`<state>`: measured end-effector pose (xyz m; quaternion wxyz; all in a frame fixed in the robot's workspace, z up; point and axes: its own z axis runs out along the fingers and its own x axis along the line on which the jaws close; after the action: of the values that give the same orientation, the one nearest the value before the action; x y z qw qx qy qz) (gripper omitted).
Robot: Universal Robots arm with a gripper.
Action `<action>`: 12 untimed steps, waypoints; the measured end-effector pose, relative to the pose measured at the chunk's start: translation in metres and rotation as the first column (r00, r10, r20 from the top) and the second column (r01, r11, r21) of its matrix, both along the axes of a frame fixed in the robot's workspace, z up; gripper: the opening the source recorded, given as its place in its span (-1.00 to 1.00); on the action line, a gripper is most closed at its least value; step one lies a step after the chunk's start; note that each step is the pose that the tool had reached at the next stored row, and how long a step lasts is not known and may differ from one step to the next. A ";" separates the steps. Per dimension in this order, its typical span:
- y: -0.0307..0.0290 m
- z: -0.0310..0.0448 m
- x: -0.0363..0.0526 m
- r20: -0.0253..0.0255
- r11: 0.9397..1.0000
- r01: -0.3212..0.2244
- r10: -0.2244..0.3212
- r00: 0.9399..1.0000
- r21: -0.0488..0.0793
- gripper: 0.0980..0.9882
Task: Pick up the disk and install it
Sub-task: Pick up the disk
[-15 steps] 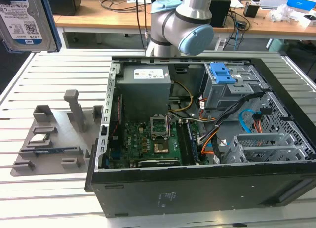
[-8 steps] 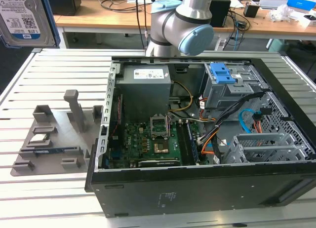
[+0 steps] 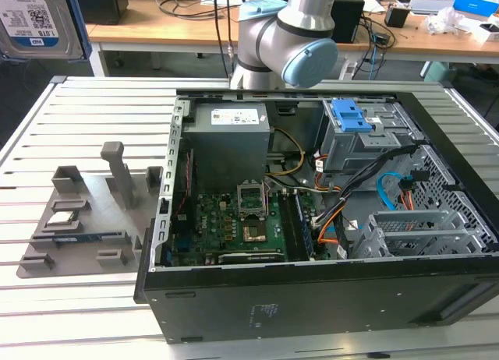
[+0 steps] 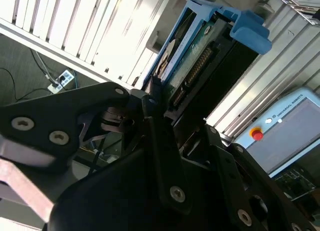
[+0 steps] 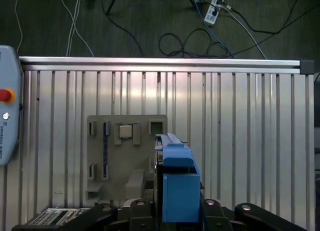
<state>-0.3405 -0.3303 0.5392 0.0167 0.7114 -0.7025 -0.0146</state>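
Disk stands edge-on in the end effector, which is clamped firmly on it above the slatted table.

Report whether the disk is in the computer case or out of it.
Out. In the first wrist view the gripper is shut on the disk, holding it over the slatted table, not in the case.

Exterior view looks obliquely down over tabletop and computer case; both wrist views, close behind the gripper, share the disk.
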 end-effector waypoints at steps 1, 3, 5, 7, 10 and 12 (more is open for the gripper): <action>0.0001 0.0026 0.0001 0.000 1.000 0.000 0.000 1.000 0.000 -0.40; 0.0004 0.0073 0.0004 0.000 1.000 0.000 0.000 1.000 0.000 -0.40; 0.0009 0.0139 0.0008 0.000 1.000 0.000 0.000 1.000 0.000 -0.40; 0.0012 0.0180 0.0010 0.000 1.000 0.000 0.000 1.000 0.000 -0.40; 0.0017 0.0272 0.0014 0.000 1.000 0.000 0.000 1.000 0.000 -0.40; 0.0021 0.0317 0.0017 0.000 1.000 0.000 0.000 1.000 0.000 -0.40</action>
<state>-0.3388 -0.3282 0.5709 0.0168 0.7114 -0.7025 -0.0147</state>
